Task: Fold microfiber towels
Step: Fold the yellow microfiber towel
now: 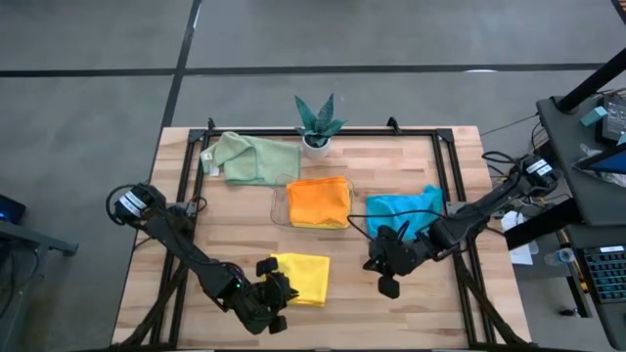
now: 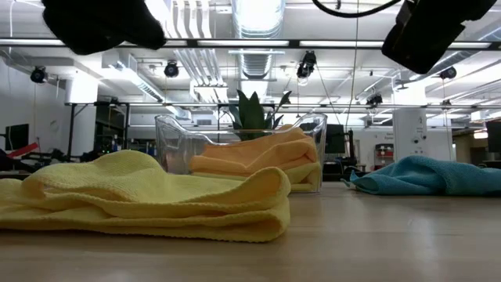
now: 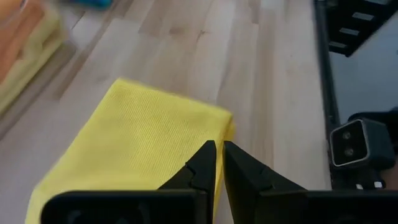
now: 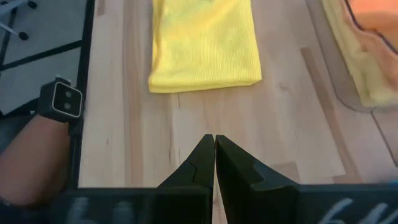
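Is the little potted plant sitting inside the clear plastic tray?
No. In the high view the potted plant stands on the bare wood beyond the clear plastic tray, which holds an orange towel instead.

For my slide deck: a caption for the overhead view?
Folded yellow towel lies between both shut grippers, left and right; orange towel in tray.

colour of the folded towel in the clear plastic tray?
Orange microfiber towel, over a yellow one; high view shows it best.

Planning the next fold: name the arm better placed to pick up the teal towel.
Right, probably. The right gripper, shut and empty, hovers just in front of the teal towel. The left gripper, also shut, sits by the folded yellow towel, farther away.
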### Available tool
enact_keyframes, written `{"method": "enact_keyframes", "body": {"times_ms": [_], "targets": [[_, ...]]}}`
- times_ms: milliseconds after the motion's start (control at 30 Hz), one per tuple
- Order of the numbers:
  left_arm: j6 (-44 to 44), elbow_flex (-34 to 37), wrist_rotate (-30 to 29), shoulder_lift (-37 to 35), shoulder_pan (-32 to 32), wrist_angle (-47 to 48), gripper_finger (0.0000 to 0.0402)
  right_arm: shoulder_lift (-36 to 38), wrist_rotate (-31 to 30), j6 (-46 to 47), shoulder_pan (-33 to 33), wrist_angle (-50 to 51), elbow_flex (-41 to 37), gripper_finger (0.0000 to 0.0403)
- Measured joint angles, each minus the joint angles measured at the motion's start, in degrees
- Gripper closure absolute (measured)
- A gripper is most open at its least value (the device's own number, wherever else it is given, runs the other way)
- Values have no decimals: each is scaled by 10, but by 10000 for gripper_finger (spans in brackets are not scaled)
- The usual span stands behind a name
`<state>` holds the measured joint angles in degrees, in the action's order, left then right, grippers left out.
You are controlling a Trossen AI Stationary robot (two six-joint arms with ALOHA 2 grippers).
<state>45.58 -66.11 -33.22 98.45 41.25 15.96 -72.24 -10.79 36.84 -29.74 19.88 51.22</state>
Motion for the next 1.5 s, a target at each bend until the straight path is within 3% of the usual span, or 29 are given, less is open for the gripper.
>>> {"method": "enact_keyframes", "body": {"times_ms": [133,233,333,500,700,867,1100,1267,1500], "targets": [[182,0,31,-14,-12,113,387,-24,-1,13,0,-19,0,393],[266,0,73,-20,-20,173,377,-47,0,11,1,-30,0,378],[276,0,105,-20,-20,175,353,-70,1,9,5,-51,0,346],[289,2,104,-21,-21,176,292,-106,-14,-2,7,-91,0,268],[281,33,37,-21,-20,173,223,-135,-91,-39,4,-100,0,183],[291,73,23,-18,-29,166,199,-162,-103,-81,1,-153,0,140],[270,103,24,-39,-46,201,199,-213,-103,-125,10,-267,9,125],[239,110,-14,-111,-43,253,199,-259,-103,-149,27,-273,63,133],[215,181,-49,-172,-38,183,199,-321,-103,-150,58,-227,136,146]]}}
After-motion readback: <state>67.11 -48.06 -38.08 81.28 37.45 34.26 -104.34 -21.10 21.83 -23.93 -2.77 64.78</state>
